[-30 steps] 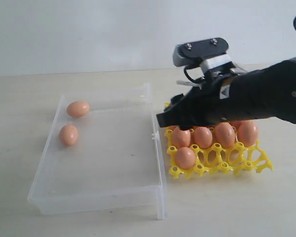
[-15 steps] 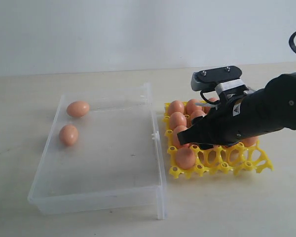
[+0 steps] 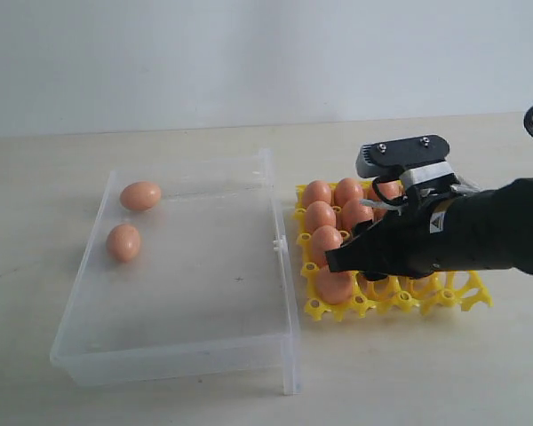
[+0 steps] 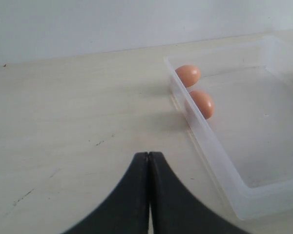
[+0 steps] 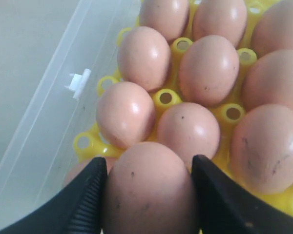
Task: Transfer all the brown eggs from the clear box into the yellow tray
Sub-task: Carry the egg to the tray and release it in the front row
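Observation:
Two brown eggs point(image 3: 140, 195) point(image 3: 123, 242) lie at the far left end of the clear box point(image 3: 284, 293). Beside it, the yellow tray point(image 3: 466, 297) holds several brown eggs. My right gripper point(image 3: 338, 259) hangs low over the tray's front left part. In the right wrist view it point(image 5: 148, 162) is shut on a brown egg point(image 5: 149, 195), just above the tray's posts point(image 5: 165, 98) and the seated eggs. My left gripper point(image 4: 149, 155) is shut and empty over bare table. From there the two eggs point(image 4: 188, 74) point(image 4: 201, 103) sit behind the box wall point(image 4: 210, 146).
The box's small white clasp point(image 5: 78, 83) faces the tray. The left arm does not show in the exterior view. A pale wall stands behind the light wooden table point(image 3: 426, 382).
The right arm has swung right and come down over the yellow tray with the egg still gripped. The two eggs in the box have not moved.

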Controlling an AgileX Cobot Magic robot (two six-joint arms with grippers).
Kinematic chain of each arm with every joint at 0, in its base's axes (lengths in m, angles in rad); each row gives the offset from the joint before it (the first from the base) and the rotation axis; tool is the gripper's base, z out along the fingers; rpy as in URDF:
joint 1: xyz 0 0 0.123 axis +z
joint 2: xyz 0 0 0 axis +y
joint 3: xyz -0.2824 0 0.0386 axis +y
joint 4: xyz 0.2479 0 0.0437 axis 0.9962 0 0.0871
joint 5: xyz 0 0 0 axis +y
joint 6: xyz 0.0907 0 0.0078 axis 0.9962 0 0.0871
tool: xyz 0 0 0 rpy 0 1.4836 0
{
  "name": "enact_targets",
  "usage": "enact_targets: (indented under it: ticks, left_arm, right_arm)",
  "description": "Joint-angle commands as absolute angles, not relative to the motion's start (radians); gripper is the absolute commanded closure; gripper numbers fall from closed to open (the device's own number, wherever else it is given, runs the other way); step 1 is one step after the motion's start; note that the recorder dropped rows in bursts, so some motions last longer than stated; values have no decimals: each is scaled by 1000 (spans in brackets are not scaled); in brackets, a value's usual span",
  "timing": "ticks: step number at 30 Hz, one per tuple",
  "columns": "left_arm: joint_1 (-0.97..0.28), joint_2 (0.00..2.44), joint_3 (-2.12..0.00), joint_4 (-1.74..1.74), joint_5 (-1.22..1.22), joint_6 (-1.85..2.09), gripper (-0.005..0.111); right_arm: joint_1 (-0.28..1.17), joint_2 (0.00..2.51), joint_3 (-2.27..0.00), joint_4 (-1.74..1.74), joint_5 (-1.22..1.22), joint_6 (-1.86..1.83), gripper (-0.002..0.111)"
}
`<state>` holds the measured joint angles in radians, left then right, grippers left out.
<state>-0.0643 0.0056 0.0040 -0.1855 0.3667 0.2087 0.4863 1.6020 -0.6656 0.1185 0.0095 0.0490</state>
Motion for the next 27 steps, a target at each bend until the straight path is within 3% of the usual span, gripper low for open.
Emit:
enact_targets:
  ticks: [1,19,27]
  left_arm:
    - [-69,0,0,-188,357,209,107]
    - [-69,0,0,-188,357,209,107]
    - [-69,0,0,-188,357,209,107]
  right_arm:
    - [482,1577,-606,163,-102,50,108]
    - [482,1583,-601,181,-108,52,108]
    - [482,1583,-601,184,-105,52,90]
